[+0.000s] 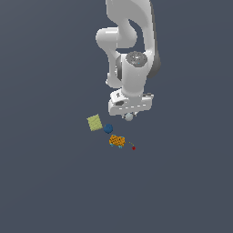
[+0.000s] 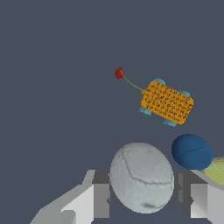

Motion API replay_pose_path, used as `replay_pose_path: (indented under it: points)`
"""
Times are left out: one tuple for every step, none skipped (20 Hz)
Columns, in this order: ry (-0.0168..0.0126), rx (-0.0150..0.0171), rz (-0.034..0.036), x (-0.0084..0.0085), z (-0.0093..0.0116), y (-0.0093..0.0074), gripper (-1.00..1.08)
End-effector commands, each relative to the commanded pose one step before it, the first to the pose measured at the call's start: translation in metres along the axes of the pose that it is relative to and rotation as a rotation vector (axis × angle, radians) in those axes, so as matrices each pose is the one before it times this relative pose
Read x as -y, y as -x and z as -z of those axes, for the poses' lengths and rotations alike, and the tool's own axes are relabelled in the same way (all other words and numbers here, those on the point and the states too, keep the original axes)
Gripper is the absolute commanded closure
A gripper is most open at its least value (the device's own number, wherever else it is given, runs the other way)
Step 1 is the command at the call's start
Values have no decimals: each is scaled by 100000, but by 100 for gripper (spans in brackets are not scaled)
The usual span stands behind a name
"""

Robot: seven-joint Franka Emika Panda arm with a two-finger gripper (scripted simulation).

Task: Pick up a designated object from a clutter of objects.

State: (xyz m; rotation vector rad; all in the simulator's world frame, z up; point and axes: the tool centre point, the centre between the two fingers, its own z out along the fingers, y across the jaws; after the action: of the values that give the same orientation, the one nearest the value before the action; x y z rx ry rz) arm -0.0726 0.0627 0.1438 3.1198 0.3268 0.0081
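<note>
The designated object, a pale grey-white ball (image 2: 141, 176), sits between my two fingers, and both pads press its sides. In the exterior view this ball (image 1: 129, 117) shows just under the white hand. My gripper (image 1: 129, 114) is shut on it. The rest of the clutter lies close by: a dark blue ball (image 1: 108, 129), a yellow-green square block (image 1: 94, 122), an orange patterned block (image 1: 117, 141) and a tiny red speck (image 1: 134, 148). The wrist view shows the blue ball (image 2: 191, 151) right beside one finger (image 2: 192, 197).
The orange block (image 2: 166, 102) has small teal feet, and a thin cord joins it to the red speck (image 2: 119, 73). A corner of the yellow-green block (image 2: 216, 170) peeks past the blue ball. A flat dark grey floor (image 1: 45, 182) lies all around.
</note>
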Motion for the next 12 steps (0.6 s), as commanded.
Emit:
replay_pose_path:
  points:
    - [-37, 23, 168, 585, 2224, 424, 108]
    - [0, 0, 0, 210, 915, 165, 108]
    - [-37, 31, 109, 259, 917, 159, 108]
    - [-22, 18, 63, 244, 943, 165, 108]
    - [0, 0, 0, 220, 954, 169, 108]
    - [-40, 31, 109, 260, 929, 157, 108]
    - [0, 0, 0, 216, 936, 163, 108]
    - [-39, 31, 109, 256, 915, 152, 108]
    - [-22, 18, 63, 237, 916, 154, 108]
    - [0, 0, 0, 212, 920, 157, 108]
    - [-30, 26, 89, 244, 905, 148, 108]
    - [-15, 13, 45, 227, 909, 149, 108]
